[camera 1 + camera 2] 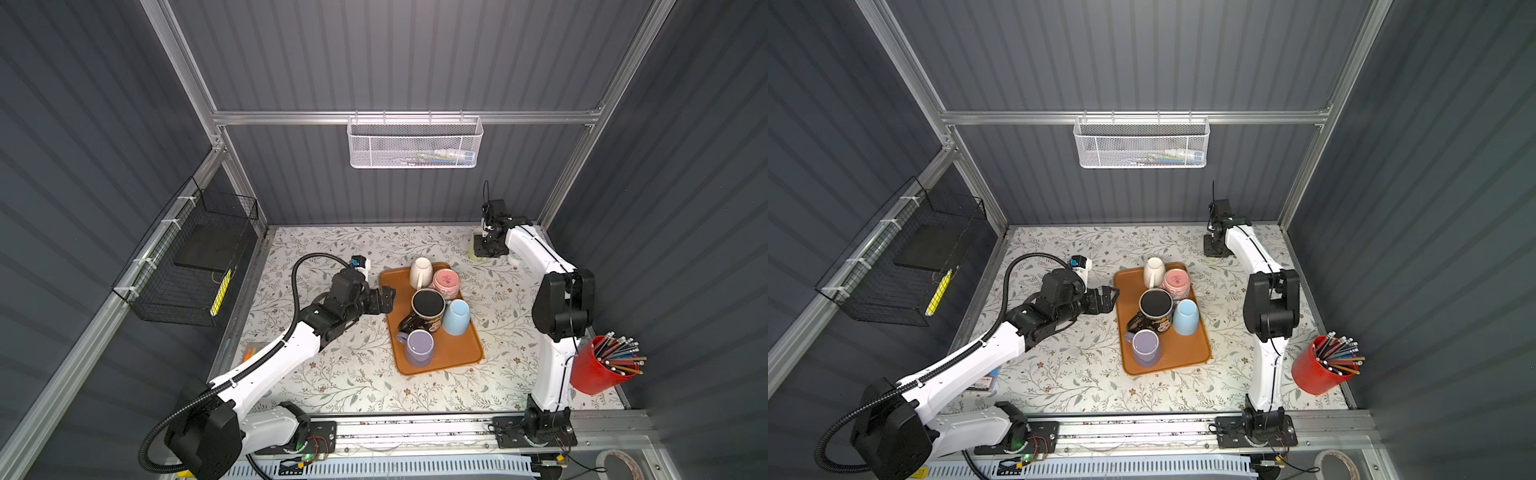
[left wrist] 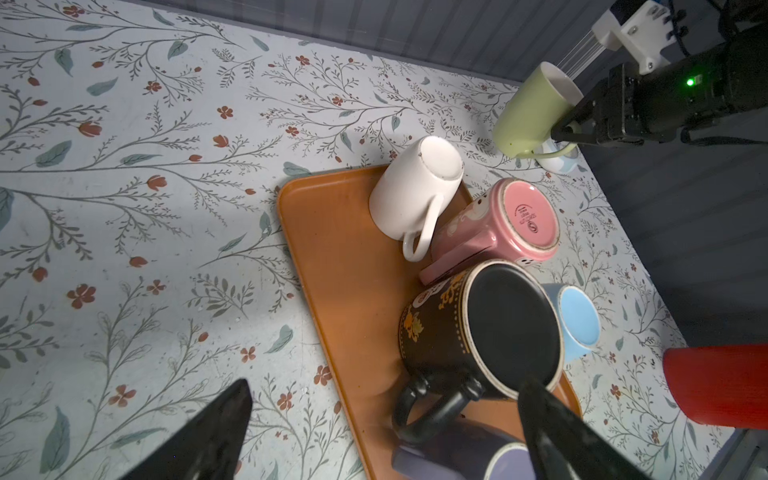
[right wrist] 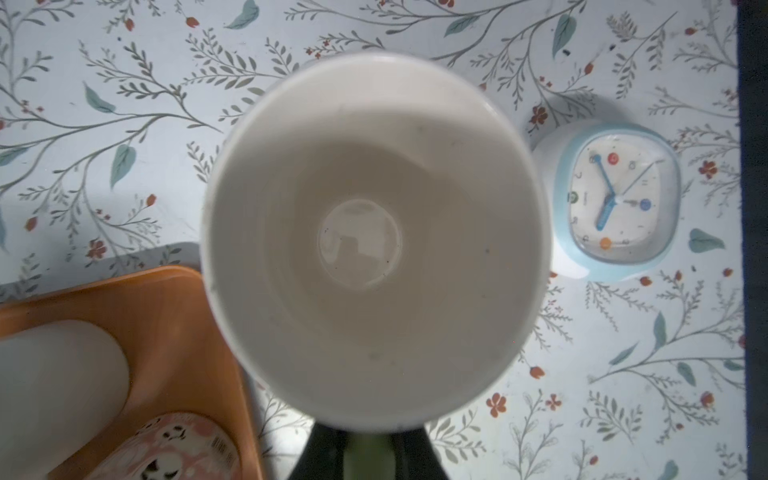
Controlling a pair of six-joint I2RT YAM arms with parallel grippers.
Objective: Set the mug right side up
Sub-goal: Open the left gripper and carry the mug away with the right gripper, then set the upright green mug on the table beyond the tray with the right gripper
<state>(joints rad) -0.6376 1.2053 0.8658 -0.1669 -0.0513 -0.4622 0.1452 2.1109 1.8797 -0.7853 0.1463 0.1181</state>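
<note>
Green mug, mouth up, was clenched in the right gripper, apparently by its handle; the left gripper hung released at the edge of the tray, near the black mug.

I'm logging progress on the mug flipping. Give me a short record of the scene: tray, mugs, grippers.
tray: orange, five mugs on it
base-up on tray: white mug, pink mug, black mug, light blue mug, purple mug
green mug: off the tray, mouth up, beside clock
right gripper: shut on green mug's handle
left gripper: open, at the tray's edge, holding nothing
</note>
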